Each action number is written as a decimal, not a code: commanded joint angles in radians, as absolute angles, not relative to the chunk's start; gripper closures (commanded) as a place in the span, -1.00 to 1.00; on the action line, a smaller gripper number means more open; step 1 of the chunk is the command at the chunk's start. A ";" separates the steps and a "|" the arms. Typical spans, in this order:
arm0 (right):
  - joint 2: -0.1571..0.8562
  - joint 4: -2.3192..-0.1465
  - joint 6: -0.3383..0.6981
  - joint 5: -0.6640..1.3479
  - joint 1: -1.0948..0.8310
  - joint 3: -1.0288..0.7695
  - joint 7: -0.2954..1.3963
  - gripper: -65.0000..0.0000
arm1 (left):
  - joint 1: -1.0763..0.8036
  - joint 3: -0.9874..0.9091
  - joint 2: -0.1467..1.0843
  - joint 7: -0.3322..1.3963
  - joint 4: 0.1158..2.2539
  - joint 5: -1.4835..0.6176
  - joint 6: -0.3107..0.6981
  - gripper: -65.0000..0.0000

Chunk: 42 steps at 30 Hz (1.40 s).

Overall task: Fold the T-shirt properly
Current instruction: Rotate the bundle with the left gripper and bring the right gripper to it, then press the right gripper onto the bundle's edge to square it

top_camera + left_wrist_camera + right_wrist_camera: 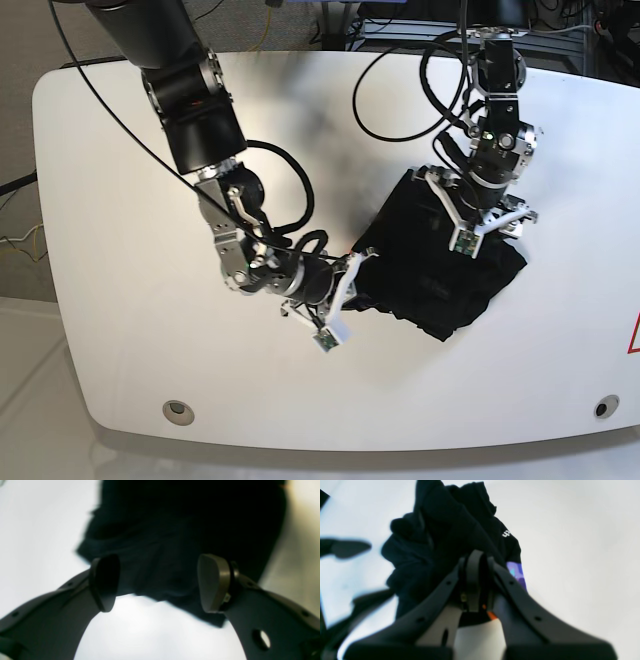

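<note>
The right claw [476,580] pinches a crumpled black T-shirt [440,270] edge on the white surface [120,300], the left claw [157,582] gaping wide above; lifting slowly should untangle it.

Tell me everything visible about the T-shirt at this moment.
The T-shirt is black, soft, matte cloth, lying crumpled in a bunched heap on the white table. A purple print, small white lettering and an orange tag show near its edge. The right gripper is shut on a fold by that tag; the left gripper hangs open over it.
</note>
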State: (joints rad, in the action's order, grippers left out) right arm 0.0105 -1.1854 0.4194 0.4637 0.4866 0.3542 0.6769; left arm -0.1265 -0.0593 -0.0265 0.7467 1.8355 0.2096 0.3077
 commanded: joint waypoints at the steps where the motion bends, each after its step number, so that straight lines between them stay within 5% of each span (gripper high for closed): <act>1: -0.033 -1.188 0.435 0.427 0.532 0.352 0.653 0.91 | -0.125 -0.061 -0.058 0.723 1.853 0.209 0.300 -0.36; 11: -0.156 -1.055 0.524 0.229 0.552 0.349 0.638 0.91 | -0.143 -0.061 -0.134 0.723 1.845 0.211 0.300 -0.36; 29: -0.156 -0.814 0.539 0.202 0.550 0.349 0.478 0.91 | -0.140 -0.062 -0.142 0.602 1.618 0.208 0.300 -0.36; 42: -0.111 -0.912 0.530 0.208 0.447 0.348 0.481 0.93 | -0.139 -0.062 -0.111 0.561 1.598 0.209 0.300 -0.36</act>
State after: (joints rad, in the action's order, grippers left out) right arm -0.1192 -0.8730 0.5289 0.2138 0.4496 0.3477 0.4595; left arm -0.1467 -0.0639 -0.1295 0.5652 1.5929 0.2077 0.2966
